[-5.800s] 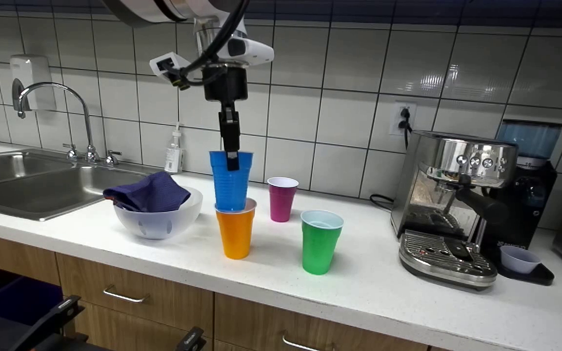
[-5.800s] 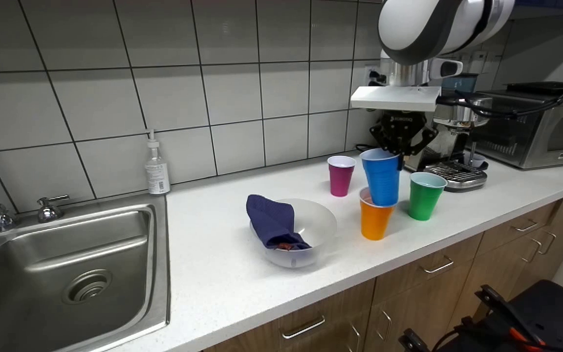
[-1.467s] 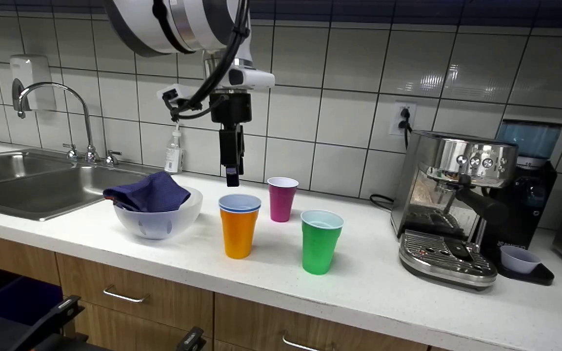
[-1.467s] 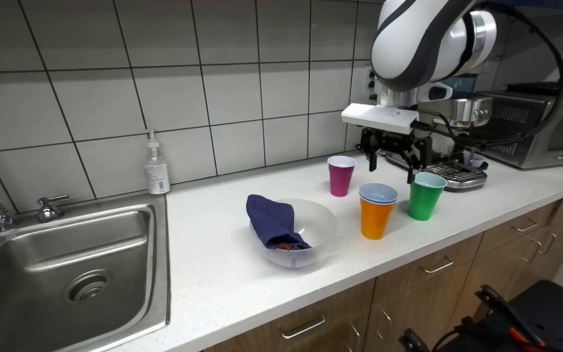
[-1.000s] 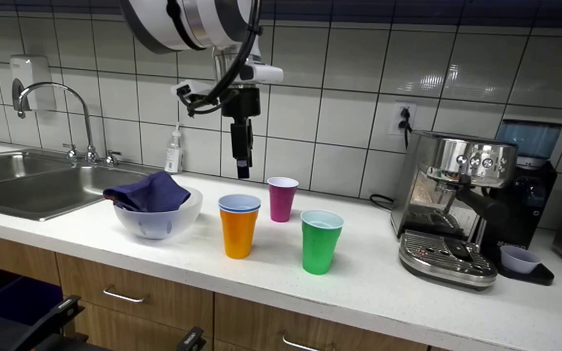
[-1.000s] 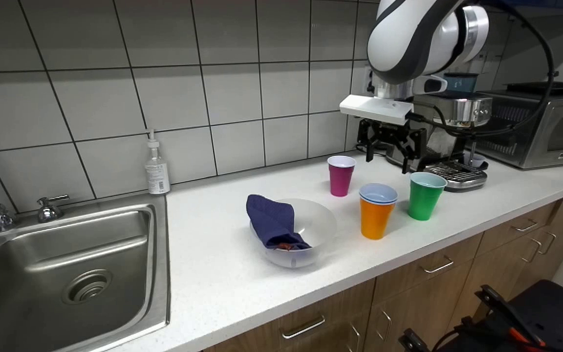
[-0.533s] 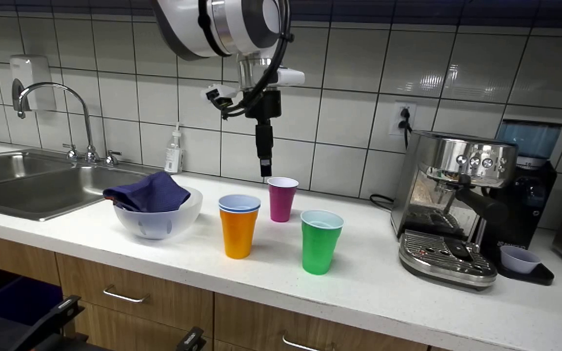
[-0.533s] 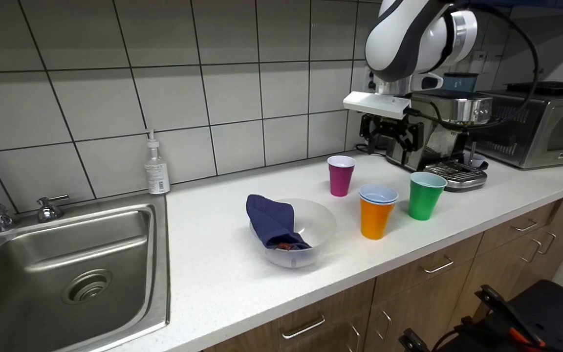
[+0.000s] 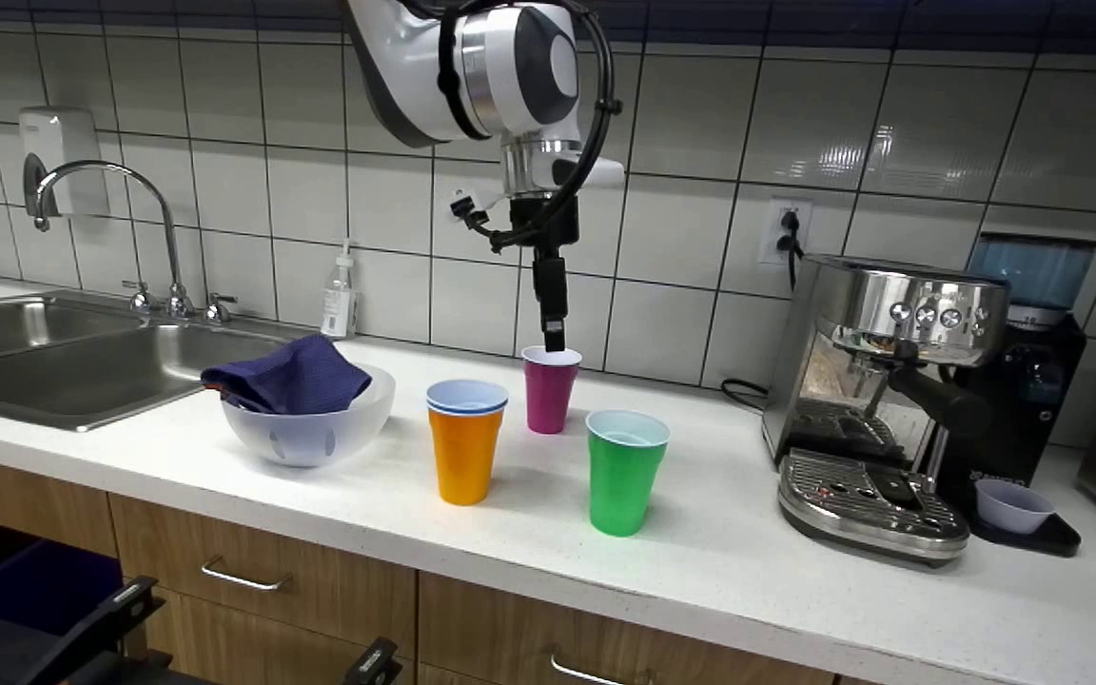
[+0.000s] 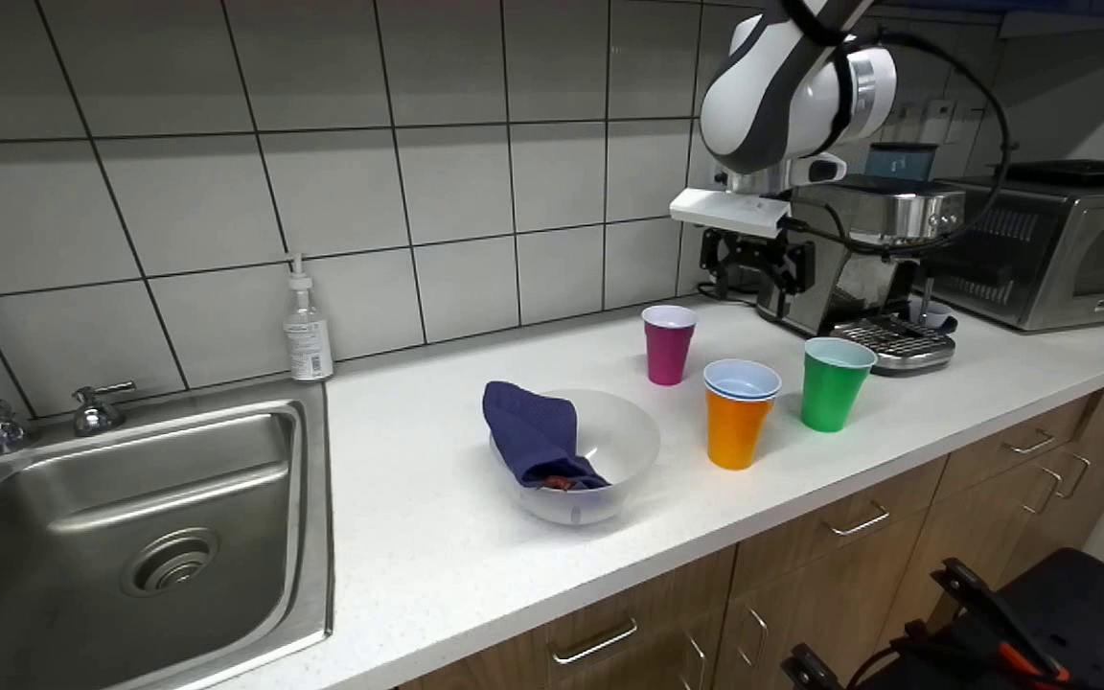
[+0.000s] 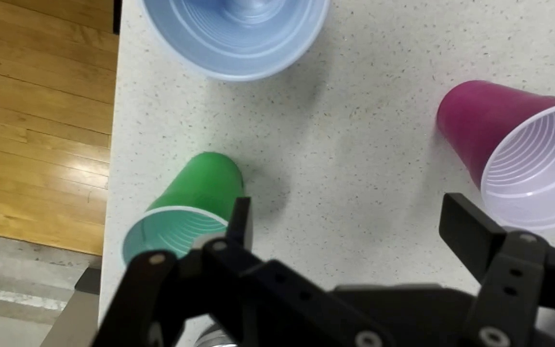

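My gripper [image 11: 347,212] stands open in the wrist view, nothing between its black fingers [image 11: 472,236]. It hovers over the white counter, between a green cup [image 11: 205,188] on one side and a magenta cup [image 11: 489,120] on the other, apparently touching neither. A blue cup [image 9: 468,390] is nested in an orange cup [image 9: 465,457], with only its rim and pale inside showing; both stand upright. In an exterior view the gripper [image 9: 555,341] overlaps the magenta cup's rim; in an exterior view the gripper [image 10: 758,283] appears beyond that cup, toward the coffee machine.
A translucent bowl [image 10: 624,460] holds a dark blue cloth [image 10: 533,431]. The espresso machine [image 9: 890,381] stands right of the cups, a microwave [image 10: 1069,249] beyond it. The sink [image 10: 159,517], a soap bottle [image 10: 308,331] and the tiled wall [image 9: 662,247] border the counter [image 9: 719,552].
Earlier the gripper was at the blue cup, raised partly out of the orange one. The blue cup now sits down inside it, released, and the open gripper has moved away toward the wall and coffee machine.
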Available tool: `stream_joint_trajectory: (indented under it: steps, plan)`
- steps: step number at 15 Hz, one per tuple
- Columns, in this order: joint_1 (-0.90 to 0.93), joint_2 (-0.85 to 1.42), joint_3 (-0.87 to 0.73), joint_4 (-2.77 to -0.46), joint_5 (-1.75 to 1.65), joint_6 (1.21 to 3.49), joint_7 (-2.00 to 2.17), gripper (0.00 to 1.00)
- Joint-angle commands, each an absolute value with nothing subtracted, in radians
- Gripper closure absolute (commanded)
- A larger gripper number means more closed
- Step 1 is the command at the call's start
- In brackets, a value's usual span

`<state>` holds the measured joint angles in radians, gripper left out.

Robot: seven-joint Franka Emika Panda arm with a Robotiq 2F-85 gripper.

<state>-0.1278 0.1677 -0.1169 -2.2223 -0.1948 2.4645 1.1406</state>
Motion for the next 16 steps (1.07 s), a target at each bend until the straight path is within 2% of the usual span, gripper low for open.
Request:
stream_joint_trajectory:
  steps: [1, 16]
  plan:
    - [-0.108, 0.248, -0.132, -2.123, -0.158, 2.456, 1.086, 0.00]
    - [-0.071, 0.474, -0.148, -1.883, -0.067, 2.434, 1.002, 0.00]
